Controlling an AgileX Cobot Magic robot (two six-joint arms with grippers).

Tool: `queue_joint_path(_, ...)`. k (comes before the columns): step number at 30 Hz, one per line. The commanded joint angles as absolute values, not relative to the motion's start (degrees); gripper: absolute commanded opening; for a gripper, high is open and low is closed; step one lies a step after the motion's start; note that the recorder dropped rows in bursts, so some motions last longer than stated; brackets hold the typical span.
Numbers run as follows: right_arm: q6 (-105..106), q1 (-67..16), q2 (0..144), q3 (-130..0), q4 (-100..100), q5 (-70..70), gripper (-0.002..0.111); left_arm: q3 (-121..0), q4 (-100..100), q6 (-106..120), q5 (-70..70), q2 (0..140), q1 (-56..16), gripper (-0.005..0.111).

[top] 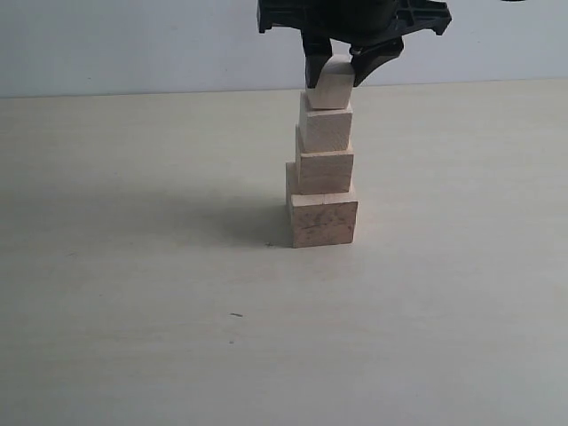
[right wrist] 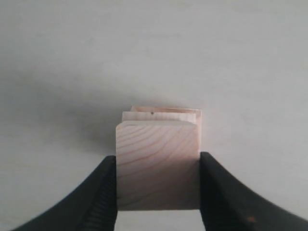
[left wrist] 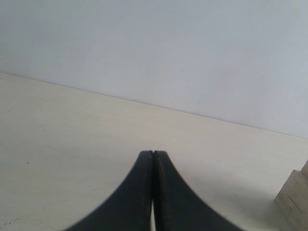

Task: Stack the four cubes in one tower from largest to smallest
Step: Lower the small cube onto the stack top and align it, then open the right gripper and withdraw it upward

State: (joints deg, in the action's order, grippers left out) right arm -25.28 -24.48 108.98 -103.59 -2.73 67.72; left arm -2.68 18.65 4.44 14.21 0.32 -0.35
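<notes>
Right jaws are clenched on the smallest cube (top: 331, 84), one pad on each opposite side face, coming in from straight above the tower (top: 324, 169). The cube sits at the tower's top, directly over the third cube (top: 325, 127). Its lower edge is at or touching that cube's top face; the exterior view can't show whether it is fully seated. Key relation: the held cube is not square to the tower. It leans, upper end tipped toward the tower's right side, so the contact looks like an edge rather than a flat face. A cube has no long axis, so what matters is tilt and centring. In the right wrist view, slivers of the cubes below show past only one edge of the held cube, which suggests a slight offset on that side, though it could be camera angle. Below, the second cube (top: 324, 170) and the largest cube (top: 323, 220) are stacked in order, steps a bit uneven on the tower's left side. The largest rests on the worktop (top: 133, 311). Left jaws are pressed together on nothing, high over the worktop off to the tower's left, with only the tower's corner at the frame edge. The right arm owns this move: level the cube before letting go, else it is likely to slide off.
</notes>
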Motion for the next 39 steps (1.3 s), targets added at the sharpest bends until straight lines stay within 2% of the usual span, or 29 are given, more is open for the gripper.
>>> queue_joint_path(1, -25.4, -24.3, 109.7, -103.3, -2.7, 69.0, 0.037, -2.5, 18.6, 4.5, 13.9, 0.0, -0.7, 0.0)
queue_joint_path(7, -25.4, -24.3, 109.9, -103.3, -3.1, 70.0, 0.049, -2.5, 18.6, 4.5, 13.9, 0.0, -0.7, 0.0)
queue_joint_path(16, -25.4, -24.3, 109.9, -103.3, -3.0, 70.0, 0.057, -2.5, 18.6, 4.5, 13.9, 0.0, -0.7, 0.0)
queue_joint_path(27, -25.2, -24.3, 107.7, -103.3, 1.6, 70.0, 0.06, -2.5, 18.6, 4.5, 13.9, 0.0, -0.7, 0.0)
queue_joint_path(34, -21.8, -24.2, 97.7, -103.6, -9.6, 70.0, 0.06, -2.5, 18.6, 4.5, 13.9, 0.0, -0.7, 0.0)
queue_joint_path(35, -21.2, -24.1, 95.9, -104.5, -15.2, 70.0, 0.058, -2.5, 18.6, 4.5, 13.9, 0.0, -0.7, 0.0)
queue_joint_path(36, -21.2, -23.1, 94.1, -105.3, -25.7, 70.0, 0.048, -2.5, 18.6, 4.5, 13.9, 0.0, -0.7, 0.0)
queue_joint_path(37, -22.2, -21.0, 93.2, -105.4, -34.1, 70.0, 0.029, -2.5, 18.6, 4.5, 13.9, 0.0, -0.7, 0.0)
queue_joint_path(39, -22.4, -16.7, 93.0, -105.4, -37.7, 70.0, 0.005, -2.5, 18.6, 4.5, 13.9, 0.0, -0.7, 0.0)
